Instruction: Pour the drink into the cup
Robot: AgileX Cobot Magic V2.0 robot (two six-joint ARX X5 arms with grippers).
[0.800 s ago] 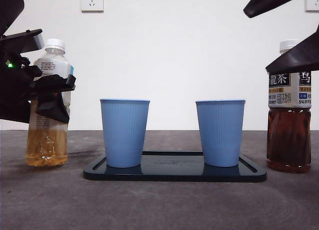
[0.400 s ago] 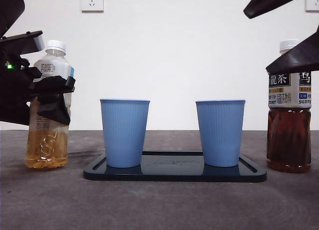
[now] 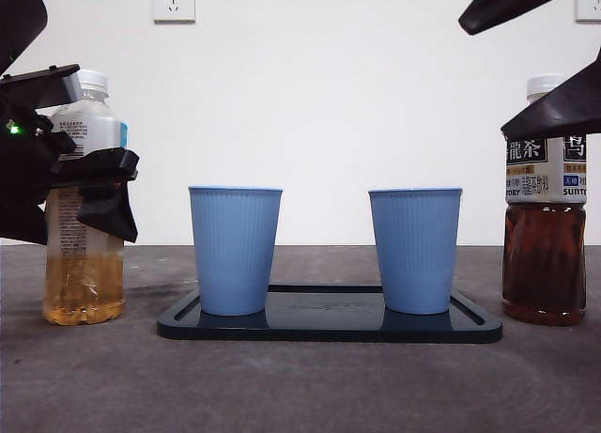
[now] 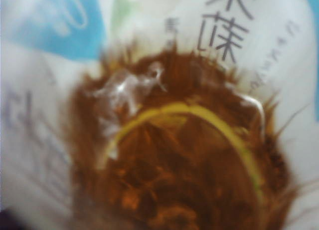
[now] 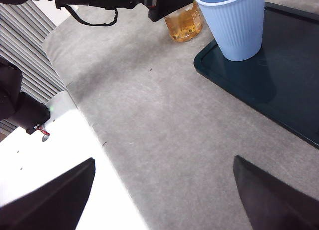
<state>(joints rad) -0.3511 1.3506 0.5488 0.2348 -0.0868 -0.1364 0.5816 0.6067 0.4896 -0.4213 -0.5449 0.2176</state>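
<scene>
A clear bottle of pale amber drink [image 3: 84, 255] with a white cap stands at the far left, and my left gripper [image 3: 94, 184] is opening around its middle. The left wrist view shows the bottle's label [image 4: 164, 140] and drink, blurred and very close. Two blue ribbed cups stand upright on the dark tray [image 3: 329, 328]: the left cup [image 3: 235, 250] and the right cup [image 3: 415, 250]. My right gripper [image 3: 535, 57] hangs open at the upper right, holding nothing. In the right wrist view the right gripper [image 5: 164, 200] looks over one cup [image 5: 232, 23] and the pale bottle [image 5: 183, 24].
A bottle of dark tea [image 3: 545, 255] with a white cap stands at the far right, beside the tray and just below the right gripper's jaws. Grey table cloth ends at a white ledge [image 5: 60, 155]. Two wall sockets sit high on the white wall.
The left gripper and the pale bottle have shifted a little to the left together, and the drink inside has settled level. Cups, tray, dark bottle and right gripper have not moved.
</scene>
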